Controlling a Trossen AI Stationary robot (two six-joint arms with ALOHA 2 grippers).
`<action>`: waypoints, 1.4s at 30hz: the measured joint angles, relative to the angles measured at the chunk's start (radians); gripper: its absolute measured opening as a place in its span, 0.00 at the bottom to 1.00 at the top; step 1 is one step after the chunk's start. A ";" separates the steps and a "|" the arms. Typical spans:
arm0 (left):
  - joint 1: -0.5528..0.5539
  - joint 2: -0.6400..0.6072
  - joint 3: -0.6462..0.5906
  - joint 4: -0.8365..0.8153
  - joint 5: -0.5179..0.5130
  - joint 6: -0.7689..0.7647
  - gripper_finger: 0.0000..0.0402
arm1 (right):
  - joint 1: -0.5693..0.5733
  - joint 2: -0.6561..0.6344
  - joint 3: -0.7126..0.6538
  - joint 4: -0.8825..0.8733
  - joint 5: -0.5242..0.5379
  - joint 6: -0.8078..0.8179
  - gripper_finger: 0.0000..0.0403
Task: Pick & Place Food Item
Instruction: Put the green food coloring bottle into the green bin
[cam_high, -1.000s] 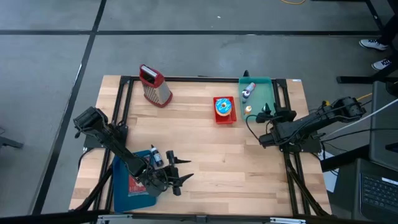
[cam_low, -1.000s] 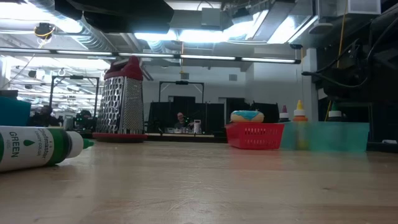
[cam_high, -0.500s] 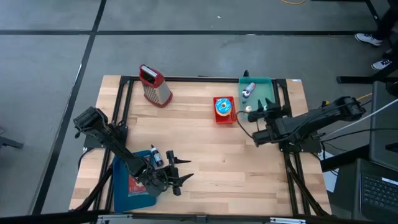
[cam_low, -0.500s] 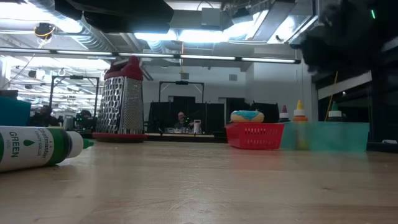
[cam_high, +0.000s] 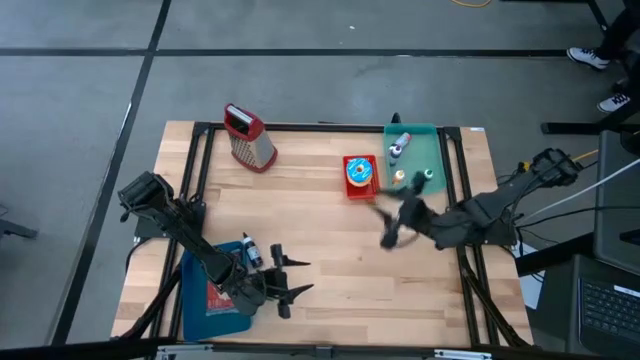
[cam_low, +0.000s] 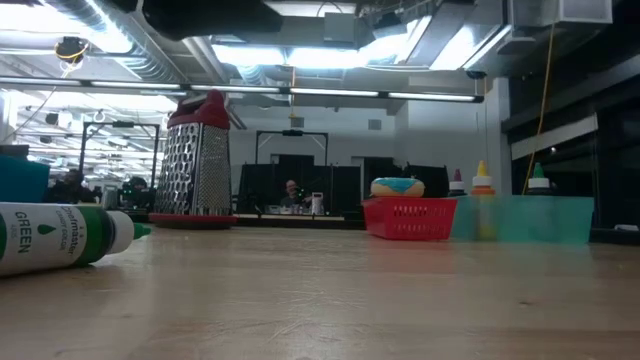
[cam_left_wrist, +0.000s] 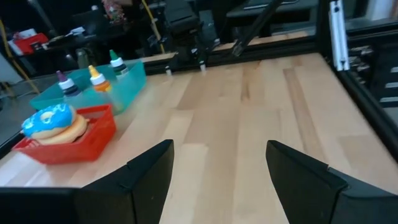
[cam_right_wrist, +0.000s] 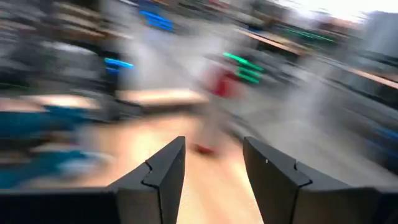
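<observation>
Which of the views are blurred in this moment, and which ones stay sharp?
Right wrist view: heavy motion blur, only its own fingers are sharp. High view: the right gripper is smeared, while the grater and the red basket are crisp. Left wrist view: mostly clear, the donut is readable. Low view: sharp, with bright ceiling lights.

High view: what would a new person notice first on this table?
Probably the blue-frosted donut in the red basket, near the table's far edge beside the teal bin of small bottles. Next, the metal grater with its red top, standing at the far left. The right gripper is blurred, empty, just in front of the basket.
</observation>
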 joint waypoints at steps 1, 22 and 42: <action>0.000 0.000 0.000 0.008 0.007 0.006 0.62 | 0.006 0.001 0.000 0.094 -0.110 -0.083 0.41; -0.054 -0.041 0.001 -0.126 0.006 -0.184 0.62 | -0.001 0.490 -0.004 0.745 -0.710 -0.124 0.41; -0.052 -0.139 0.222 -1.019 0.317 -1.153 0.62 | 0.011 0.394 -0.001 0.745 -0.715 -0.241 0.41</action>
